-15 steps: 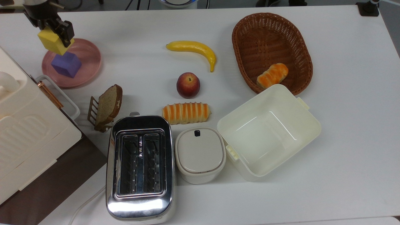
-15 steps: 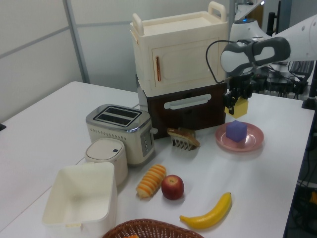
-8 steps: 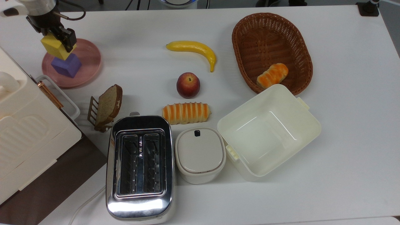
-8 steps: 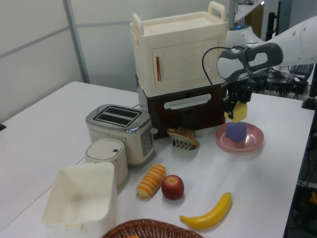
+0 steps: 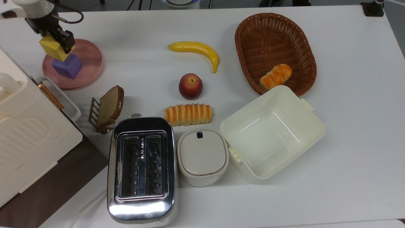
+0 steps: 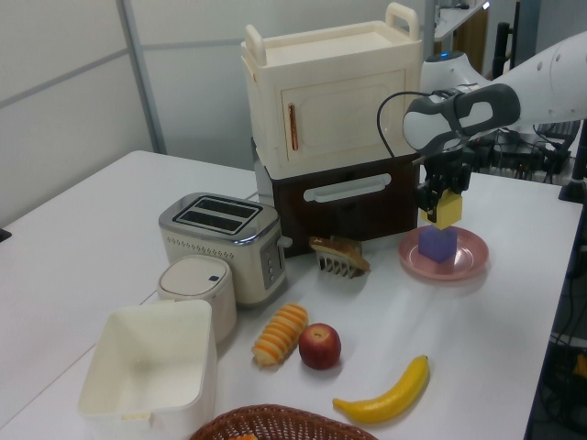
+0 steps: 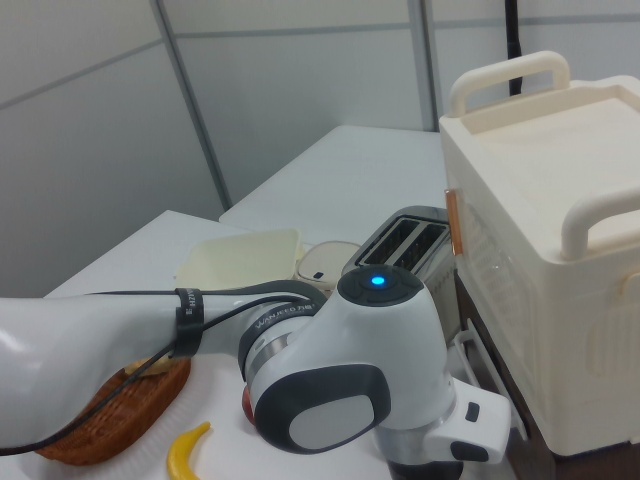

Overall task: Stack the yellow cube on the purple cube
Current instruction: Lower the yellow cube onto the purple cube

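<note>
My gripper [image 5: 56,42] is shut on the yellow cube [image 5: 52,48] at the top view's far left, over the pink plate [image 5: 91,60]. The purple cube [image 5: 67,66] rests on that plate, and the yellow cube overlaps its upper-left corner in the top view. In the left view the gripper [image 6: 447,194] holds the yellow cube [image 6: 448,210] directly above the purple cube [image 6: 437,244] on the plate [image 6: 472,261]. The gap between the two cubes is tiny; I cannot tell if they touch.
A cream cabinet [image 5: 22,126] stands close beside the plate. A bread slice in a rack [image 5: 109,107], a toaster [image 5: 141,167], a lidded pot [image 5: 202,155], an open box [image 5: 272,133], a bread roll [image 5: 188,114], an apple [image 5: 190,86], a banana [image 5: 196,50] and a basket [image 5: 275,50] occupy the table.
The gripper has come down with the yellow cube, from a little above the purple cube to just over its top.
</note>
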